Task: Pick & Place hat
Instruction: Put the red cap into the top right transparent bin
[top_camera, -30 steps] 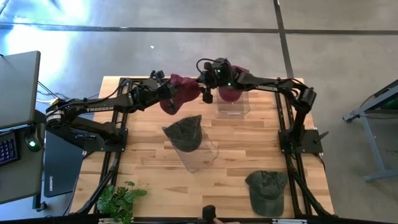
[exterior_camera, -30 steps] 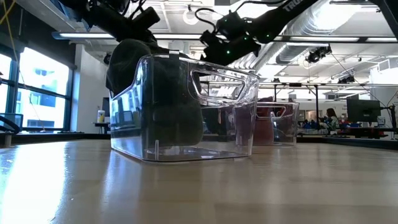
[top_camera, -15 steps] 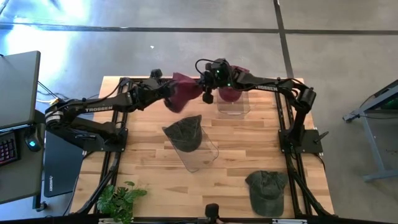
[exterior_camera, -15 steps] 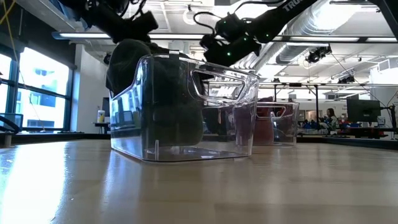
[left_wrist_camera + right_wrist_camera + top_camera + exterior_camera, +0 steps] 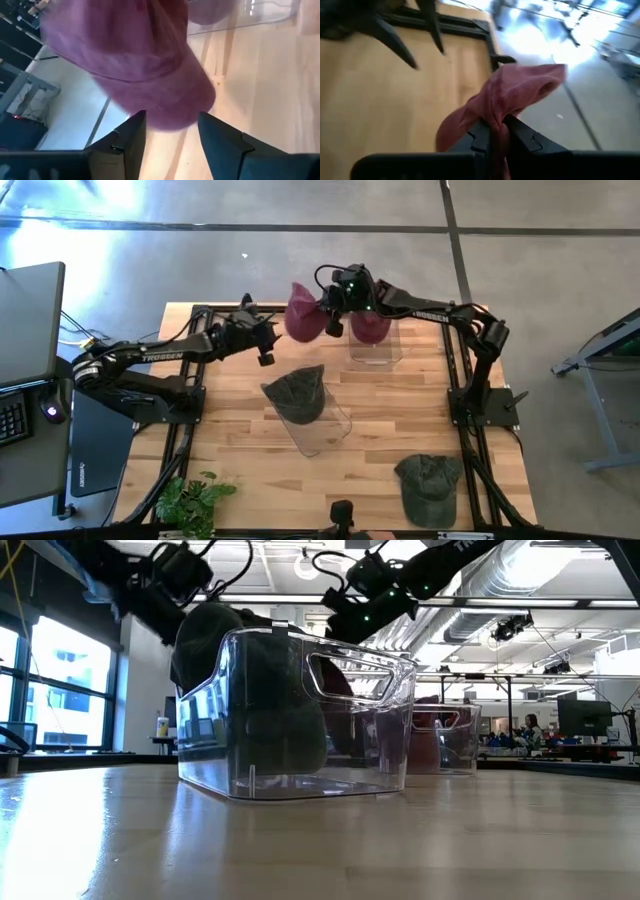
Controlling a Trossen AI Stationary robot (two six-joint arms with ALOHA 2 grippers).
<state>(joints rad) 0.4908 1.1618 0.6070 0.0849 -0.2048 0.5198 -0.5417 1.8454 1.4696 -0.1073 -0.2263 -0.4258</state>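
Note:
A maroon hat (image 5: 302,310) hangs in the air over the table's far middle, with my right gripper (image 5: 328,323) shut on its right side. In the right wrist view the hat (image 5: 515,92) bunches up above the shut fingers. My left gripper (image 5: 268,335) stands open just left of the hat and touches nothing. In its wrist view the hat (image 5: 130,55) fills the space beyond the gripper's (image 5: 170,135) two spread fingers. In the low view both grippers are up high behind the front bin, the left (image 5: 175,580) and the right (image 5: 365,595). My right gripper pinches a bunched fold of the hat's cloth (image 5: 495,117) between its two fingers. It comes at the hat from the table's right side. The hat is lifted clear of the table and billows out past the fingers, slack.
A clear bin (image 5: 320,430) at the table's middle holds a dark green hat (image 5: 296,392). A second clear bin (image 5: 375,352) at the far side holds another maroon hat (image 5: 370,328). A green hat (image 5: 430,478) lies near the front right, a plant (image 5: 190,500) at the front left.
My left gripper has opened, let go of the maroon hat and drawn back toward the table's left. My right gripper has shut on the hat and carries it alone; the hat has shifted a little toward the far edge and the right.

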